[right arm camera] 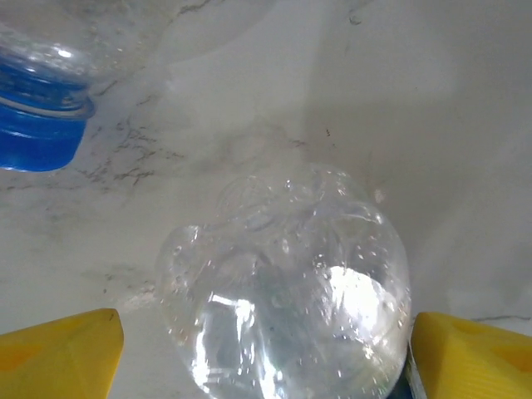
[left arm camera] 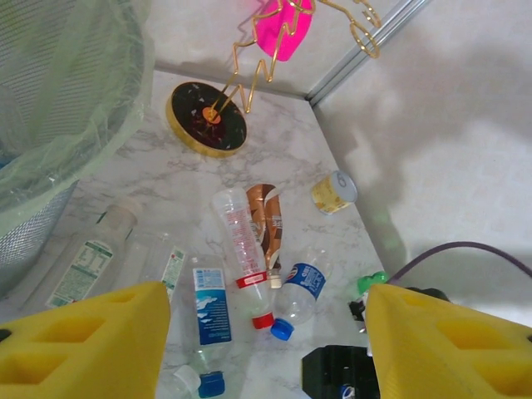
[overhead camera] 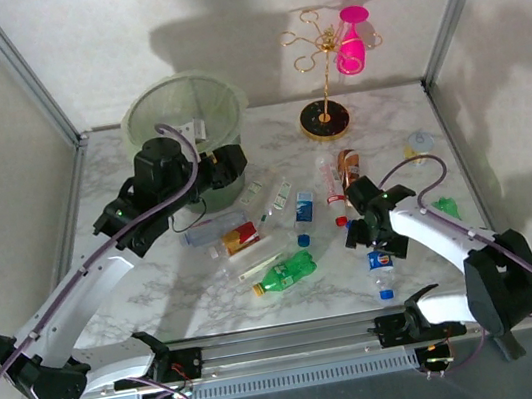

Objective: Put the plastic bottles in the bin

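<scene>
Some ten plastic bottles [overhead camera: 237, 236] lie scattered across the marble desk [overhead camera: 212, 304] as two robot arms set about clearing them into the pale-green bin [overhead camera: 145, 107] at the back left. Judging by the spread, the job is in its early part: nearly the whole lot is on the desk, between the bin and the right-hand edge, and no bottle is being carried.

The left tool [overhead camera: 230, 162] hangs beside the bin's near rim. Its yellow fingers [left arm camera: 83, 345] are partly open with nothing between them, above the pile. The right tool [overhead camera: 364, 232] is low over a blue-labelled bottle [overhead camera: 380, 262] at the near right. Seen from its wrist, the fingers [right arm camera: 58, 353] sit either side of a clear bottle [right arm camera: 287, 274], seemingly the same one. They are apart, with a sliver of desk visible between the left finger and the plastic, so no grip has closed.

A pink goblet [overhead camera: 353, 44] on its gold wire stand [overhead camera: 324, 119] and a small tan cup [overhead camera: 417, 143] are not part of the haul.

What the bin holds is hard to say: its cloudy wall blurs the inside, and the left wrist view cuts it off at the frame edge. From above, the right arm covers its own fingers. Whether the right finger touches the bottle cannot be told.
</scene>
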Controlling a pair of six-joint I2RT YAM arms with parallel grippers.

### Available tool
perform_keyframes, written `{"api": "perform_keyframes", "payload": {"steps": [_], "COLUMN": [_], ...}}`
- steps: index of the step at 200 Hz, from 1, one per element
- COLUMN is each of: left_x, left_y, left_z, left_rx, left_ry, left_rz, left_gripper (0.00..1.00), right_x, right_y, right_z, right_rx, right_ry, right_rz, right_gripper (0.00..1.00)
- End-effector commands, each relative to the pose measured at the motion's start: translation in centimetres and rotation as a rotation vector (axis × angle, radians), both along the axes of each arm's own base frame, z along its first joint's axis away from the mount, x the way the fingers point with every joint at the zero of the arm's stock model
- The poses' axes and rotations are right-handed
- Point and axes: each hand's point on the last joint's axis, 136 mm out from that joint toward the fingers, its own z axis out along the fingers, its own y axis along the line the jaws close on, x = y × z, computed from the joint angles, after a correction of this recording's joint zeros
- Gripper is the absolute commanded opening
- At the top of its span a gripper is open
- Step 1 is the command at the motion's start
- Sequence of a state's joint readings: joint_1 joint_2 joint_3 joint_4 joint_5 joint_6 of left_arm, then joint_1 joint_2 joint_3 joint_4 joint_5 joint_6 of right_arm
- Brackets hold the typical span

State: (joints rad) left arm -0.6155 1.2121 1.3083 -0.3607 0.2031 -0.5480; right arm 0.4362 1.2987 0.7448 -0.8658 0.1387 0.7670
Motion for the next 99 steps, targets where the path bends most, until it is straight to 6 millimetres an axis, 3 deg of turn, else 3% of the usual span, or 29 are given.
{"api": "perform_keyframes", "payload": {"steps": [1, 99], "left_x": [-0.26, 0.4], "left_y": [-0.18, -1.1], "left_z": [-0.12, -0.35], "left_rx": [-0.021, -0.032], "left_ry": [0.002, 0.025], "left_rz": [-0.015, -0.03], "left_gripper": [0.63, 0.63], "right_x": [0.19, 0.52], "right_y": [-0.38, 0.04], "right_z": [-0.97, -1.61], "right_rx": [-0.024, -0.006], "right_ry": [0.005, 0.001], "right_rz": [-0.018, -0.036], "right_gripper": [0.88, 0.62]}}
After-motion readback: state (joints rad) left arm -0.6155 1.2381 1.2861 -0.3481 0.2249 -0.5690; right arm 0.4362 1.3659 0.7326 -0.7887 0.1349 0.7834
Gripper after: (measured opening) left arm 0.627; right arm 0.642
